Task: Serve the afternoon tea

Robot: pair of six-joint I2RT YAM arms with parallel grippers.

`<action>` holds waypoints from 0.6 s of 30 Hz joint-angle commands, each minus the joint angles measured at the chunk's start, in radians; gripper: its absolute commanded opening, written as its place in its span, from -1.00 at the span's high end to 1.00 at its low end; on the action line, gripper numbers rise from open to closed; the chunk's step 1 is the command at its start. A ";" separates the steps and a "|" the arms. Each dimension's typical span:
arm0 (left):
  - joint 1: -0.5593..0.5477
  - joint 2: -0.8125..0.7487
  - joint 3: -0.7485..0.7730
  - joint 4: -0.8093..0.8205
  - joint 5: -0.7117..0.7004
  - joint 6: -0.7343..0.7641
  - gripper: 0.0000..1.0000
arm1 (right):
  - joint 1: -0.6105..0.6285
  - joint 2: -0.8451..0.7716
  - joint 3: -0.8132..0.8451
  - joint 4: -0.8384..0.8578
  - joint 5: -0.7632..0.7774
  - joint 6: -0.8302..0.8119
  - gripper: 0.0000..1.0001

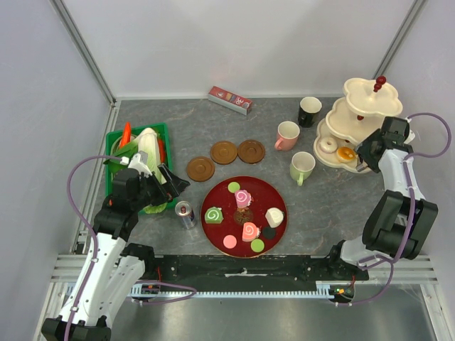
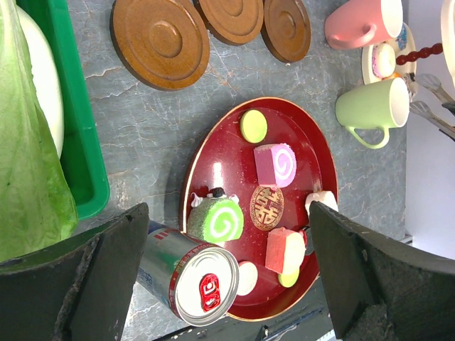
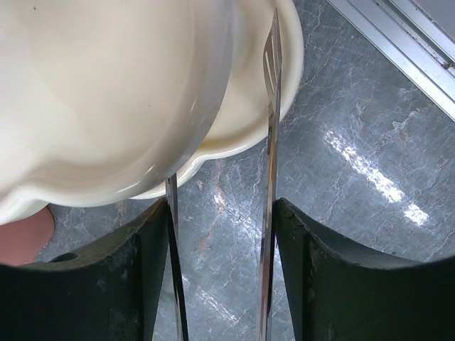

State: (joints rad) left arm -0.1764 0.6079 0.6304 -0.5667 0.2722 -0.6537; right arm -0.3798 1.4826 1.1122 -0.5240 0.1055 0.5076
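Cream 3-tier stand (image 1: 355, 96) sits at 2 o'clock on the grey surface (image 1: 320, 213), with a white-iced donut (image 1: 328, 145) and an orange donut (image 1: 346, 153) on its lowest tier. My right claw (image 3: 222, 213) hangs at the stand's 4 o'clock side, opening around metal tongs (image 3: 269, 142). My fingers lie against the outsides of the 2 blades, which stand apart with nothing between them. 1 blade tip is hidden behind a tier's rim.

My left claw (image 1: 172, 186) is spread wide and empty at 8 o'clock, hovering beside the green crate (image 1: 116, 140), with the drink can (image 1: 186, 214) standing just at its 5 o'clock.

The other pastries (image 1: 244, 197) lie on the red tray (image 1: 269, 197) at 6 o'clock, among them swirl rolls and macarons. At the tray's 12 o'clock, 3 brown saucers (image 1: 224, 152) lie bare in a row. The black mug (image 1: 310, 111), pink mug (image 1: 287, 135) and pale green mug (image 1: 302, 167) stand on the surface between saucers and stand.
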 commanded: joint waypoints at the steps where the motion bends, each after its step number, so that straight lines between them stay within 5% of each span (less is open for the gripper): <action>1: -0.002 -0.004 0.008 0.028 0.025 -0.011 -0.98 | -0.004 -0.067 -0.012 -0.004 0.003 0.006 -0.32; 18: -0.003 0.010 0.006 0.028 0.027 -0.012 -0.98 | 0.004 -0.324 -0.137 -0.148 -0.148 0.016 -0.29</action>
State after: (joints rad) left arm -0.1761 0.6140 0.6304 -0.5667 0.2726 -0.6537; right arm -0.3798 1.2430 0.9821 -0.6178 0.0410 0.5247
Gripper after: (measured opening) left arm 0.991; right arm 0.647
